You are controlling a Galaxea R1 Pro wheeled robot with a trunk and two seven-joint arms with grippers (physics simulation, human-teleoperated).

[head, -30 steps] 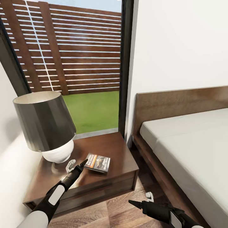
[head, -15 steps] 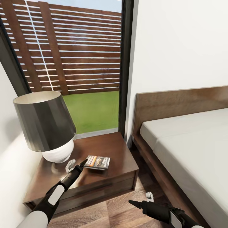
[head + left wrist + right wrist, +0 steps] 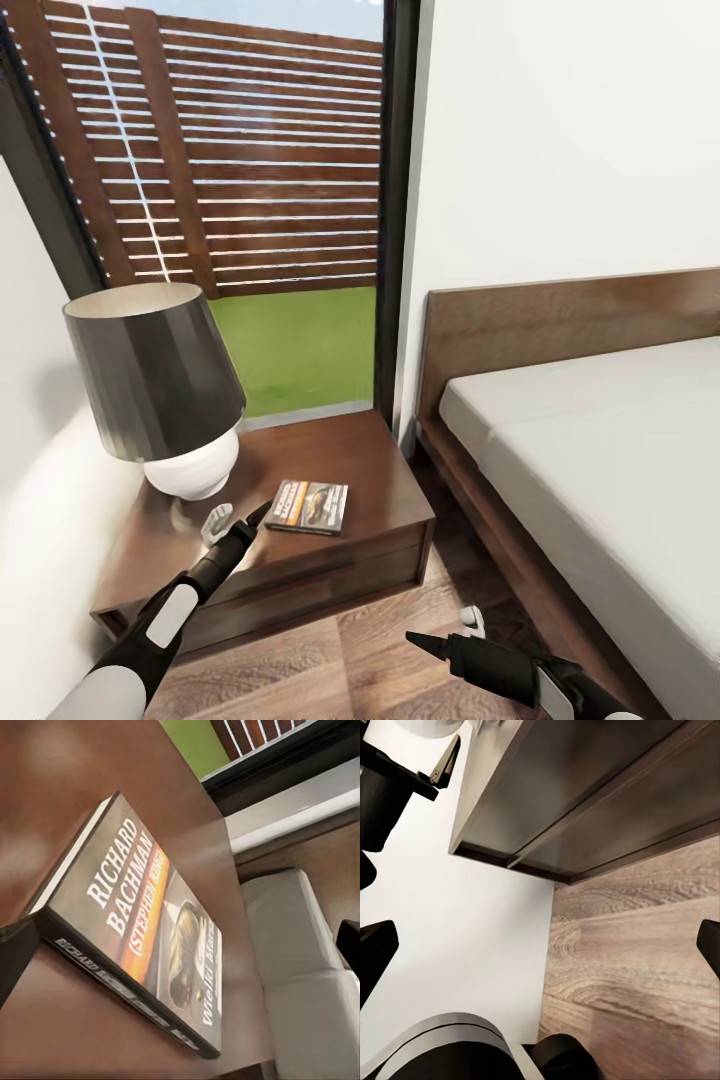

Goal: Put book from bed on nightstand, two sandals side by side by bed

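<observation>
The book (image 3: 309,506) lies flat, cover up, on the nightstand (image 3: 370,470), near the front edge and about midway between the side edges. In the left wrist view the book (image 3: 142,937) shows its white lettering and an orange patch on a dark cover, its whole underside resting on the glossy brown top.

The left gripper (image 3: 238,517) sits low over the nightstand's top, just beside the book's near left corner. Its fingers are spread apart, one white-tipped finger (image 3: 216,521) toward the lamp and the dark one (image 3: 262,512) right at the book's corner; nothing is between them, and whether the dark tip touches the book cannot be told.

A lamp (image 3: 165,385) with a dark shade and a round white base stands at the back left corner of the nightstand, well clear of the book.

The right gripper (image 3: 447,632) hangs low over the wood-plank floor (image 3: 380,660), in front of the nightstand's front right corner and near the bed (image 3: 600,440). Its two fingers stand apart and hold nothing. The bed's pale mattress is bare in the part shown, its dark frame running alongside the nightstand's right edge with a strip of floor between them.
</observation>
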